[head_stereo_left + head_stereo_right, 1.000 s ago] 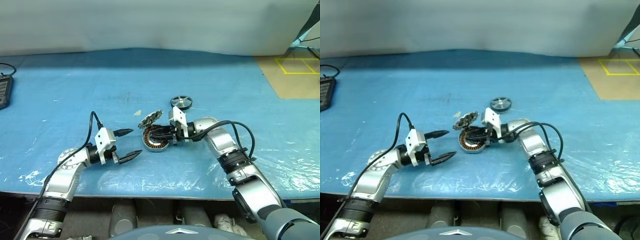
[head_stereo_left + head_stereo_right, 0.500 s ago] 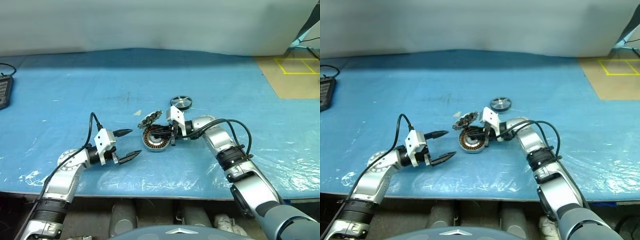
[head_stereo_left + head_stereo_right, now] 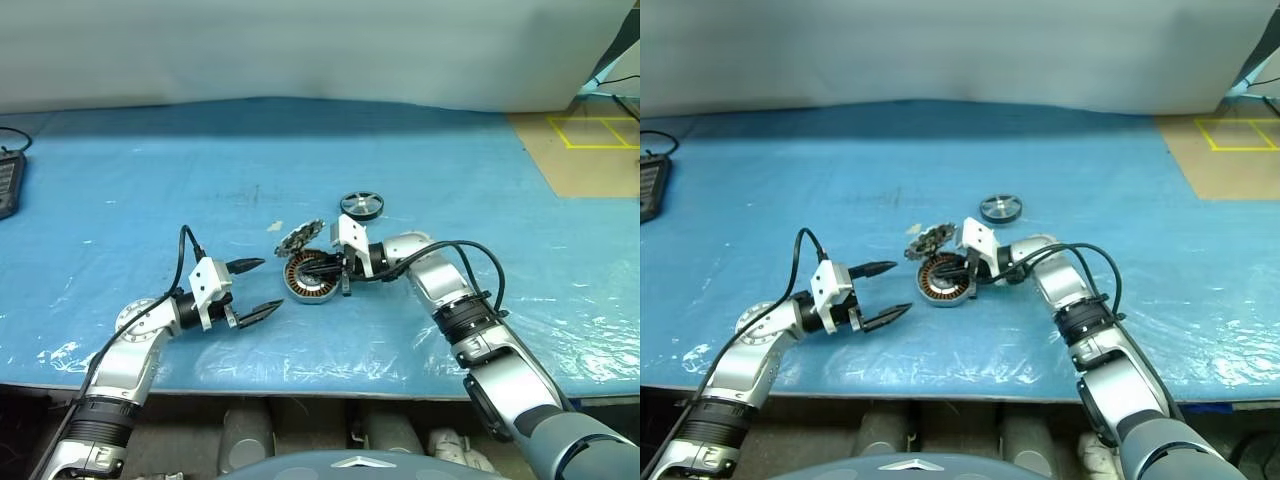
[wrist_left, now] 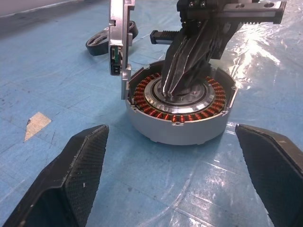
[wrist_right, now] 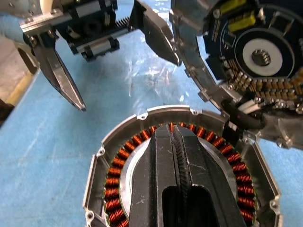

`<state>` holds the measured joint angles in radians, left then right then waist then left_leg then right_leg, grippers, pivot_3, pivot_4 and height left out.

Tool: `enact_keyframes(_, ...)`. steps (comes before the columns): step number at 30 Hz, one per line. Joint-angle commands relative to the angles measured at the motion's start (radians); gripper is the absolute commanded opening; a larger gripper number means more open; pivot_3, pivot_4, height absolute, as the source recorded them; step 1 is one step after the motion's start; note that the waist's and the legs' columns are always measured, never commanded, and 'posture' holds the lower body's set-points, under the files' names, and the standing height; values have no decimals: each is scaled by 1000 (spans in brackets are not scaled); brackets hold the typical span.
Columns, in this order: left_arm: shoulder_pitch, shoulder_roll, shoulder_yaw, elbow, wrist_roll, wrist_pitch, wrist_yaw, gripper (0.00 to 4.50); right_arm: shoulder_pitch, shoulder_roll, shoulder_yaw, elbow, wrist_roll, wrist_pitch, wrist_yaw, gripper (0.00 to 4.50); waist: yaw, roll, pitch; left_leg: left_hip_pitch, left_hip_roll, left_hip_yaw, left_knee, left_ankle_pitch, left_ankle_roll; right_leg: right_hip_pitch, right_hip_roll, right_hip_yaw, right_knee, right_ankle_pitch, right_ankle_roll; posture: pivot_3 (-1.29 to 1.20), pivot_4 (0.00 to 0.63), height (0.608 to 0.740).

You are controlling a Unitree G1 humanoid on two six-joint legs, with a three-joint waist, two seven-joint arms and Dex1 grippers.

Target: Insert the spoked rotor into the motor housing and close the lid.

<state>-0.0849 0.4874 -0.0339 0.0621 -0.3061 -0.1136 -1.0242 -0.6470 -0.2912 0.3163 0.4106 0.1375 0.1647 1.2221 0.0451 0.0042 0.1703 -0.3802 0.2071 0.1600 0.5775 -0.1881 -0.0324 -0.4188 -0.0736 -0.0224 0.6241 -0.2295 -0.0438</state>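
Since a second ago the right gripper (image 3: 320, 270) has been brought fully shut, its fingers pressed together with nothing between them, their tips set down over the silver centre of the motor housing (image 3: 311, 279); little else has been shifted. The housing is seen lying flat on the blue table (image 3: 420, 180), copper windings exposed. The lid (image 3: 300, 238) is held upright on its hinge at the housing's eleven o'clock edge, circuit face turned toward the housing. The spoked rotor (image 3: 362, 205) is left on the table at one o'clock from the housing, apart from it. At eight o'clock the left gripper (image 3: 258, 290) is held wide open and empty, pointed at the housing.
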Motion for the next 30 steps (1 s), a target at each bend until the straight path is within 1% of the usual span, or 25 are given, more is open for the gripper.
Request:
enact_keyframes(1, -3, 0, 2, -13, -1, -19, 2, 4500, -7, -9, -42, -66, 56, 34, 20, 22, 1, 0, 0, 0, 0, 0, 0, 0, 0, 0, 0, 0, 0, 0, 0, 0, 150, 740)
enact_keyframes(8, -4, -1, 1, -10, -1, -20, 4, 4500, -3, -24, -37, -72, 54, 45, 31, 22, 1, 0, 0, 0, 0, 0, 0, 0, 0, 0, 0, 0, 0, 0, 0, 0, 150, 740)
enact_keyframes(17, -5, 0, 2, -6, 2, -23, 6, 4500, 16, -34, 35, -3, -41, -26, 24, 22, 1, 0, 0, 0, 0, 0, 0, 0, 0, 0, 0, 0, 0, 0, 0, 0, 150, 740)
enact_keyframes(24, -4, 1, 3, -6, 2, -24, 7, 4500, -1, -61, 55, 36, -99, -91, 2, 22, 1, 0, 0, 1, 0, 0, 0, 0, 0, 1, 0, 0, 0, 0, 0, 0, 150, 740)
enact_keyframes(26, -4, 0, 3, -5, 2, -25, 7, 4500, -5, -61, 49, 28, -90, -93, 5, 22, 1, 0, 0, 2, 0, 0, 0, 0, 0, 2, 0, 0, 0, 0, 0, 0, 150, 740)
enact_keyframes(30, -3, -1, 2, 1, 1, -29, 6, 4500, -5, -50, -4, -64, 27, 5, 55, 22, 1, 0, 0, 3, 0, 0, 0, 0, 0, 3, 0, 0, 0, 0, 0, 0, 150, 740)
